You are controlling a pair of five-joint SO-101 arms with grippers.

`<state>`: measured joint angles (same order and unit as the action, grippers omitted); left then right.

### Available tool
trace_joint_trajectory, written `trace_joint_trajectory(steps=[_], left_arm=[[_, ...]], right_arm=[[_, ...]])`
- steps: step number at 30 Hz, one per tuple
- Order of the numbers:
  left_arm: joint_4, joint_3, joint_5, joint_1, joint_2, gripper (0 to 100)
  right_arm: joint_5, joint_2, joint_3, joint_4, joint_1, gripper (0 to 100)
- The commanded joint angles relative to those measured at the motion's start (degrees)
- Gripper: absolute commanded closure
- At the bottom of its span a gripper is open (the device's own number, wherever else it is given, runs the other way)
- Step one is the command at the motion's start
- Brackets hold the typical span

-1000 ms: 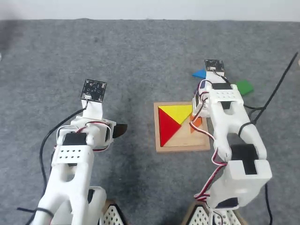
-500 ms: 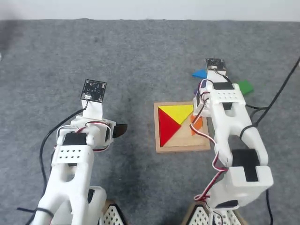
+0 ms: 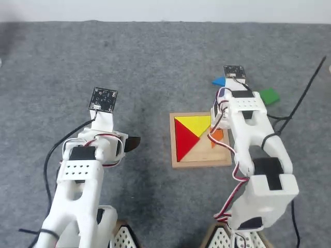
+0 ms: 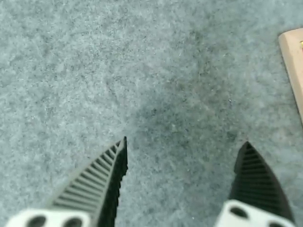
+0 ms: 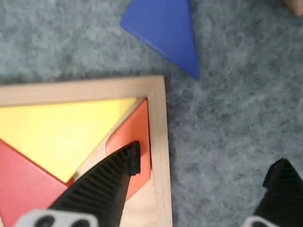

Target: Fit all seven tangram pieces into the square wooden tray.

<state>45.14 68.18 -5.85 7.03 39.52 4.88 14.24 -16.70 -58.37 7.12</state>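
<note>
The square wooden tray (image 3: pixel 200 163) lies right of the table's middle. In it are a yellow triangle (image 3: pixel 194 124), a red triangle (image 3: pixel 183 139) and a small orange piece (image 3: pixel 217 135) against the right rim. My right gripper (image 5: pixel 206 170) is open, straddling the tray's right rim (image 5: pixel 159 142): one finger hangs over the orange piece (image 5: pixel 138 132) and the other over the carpet. A blue triangle (image 5: pixel 165 26) and a green piece (image 3: pixel 270 95) lie on the carpet beyond the tray. My left gripper (image 4: pixel 185 142) hangs open above bare carpet, left of the tray.
Grey carpet covers the table. The right arm (image 3: pixel 248 124) hides the tray's far right corner from above. A black cable (image 3: pixel 305 95) runs off to the far right. The tray's corner (image 4: pixel 293 61) shows in the left wrist view.
The right arm's wrist swayed slightly right, then back left, above the tray's right edge. The left arm and all pieces stayed where they were.
</note>
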Motion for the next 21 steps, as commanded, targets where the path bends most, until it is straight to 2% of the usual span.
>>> trace_joint_trajectory(steps=[1, 12, 21], left_arm=[[-0.88, -0.22, -0.79, 0.18, 1.58, 65], [-0.88, -0.22, -0.79, 0.18, 1.49, 65], [-1.05, -0.22, -0.79, 0.18, 1.49, 65]], right_arm=[[-0.09, 1.98, 3.87, 0.57, 0.22, 58.9], [0.09, 3.47, 7.21, 0.22, 0.22, 58.9], [0.35, -0.48, 10.37, -4.09, 0.57, 58.9]])
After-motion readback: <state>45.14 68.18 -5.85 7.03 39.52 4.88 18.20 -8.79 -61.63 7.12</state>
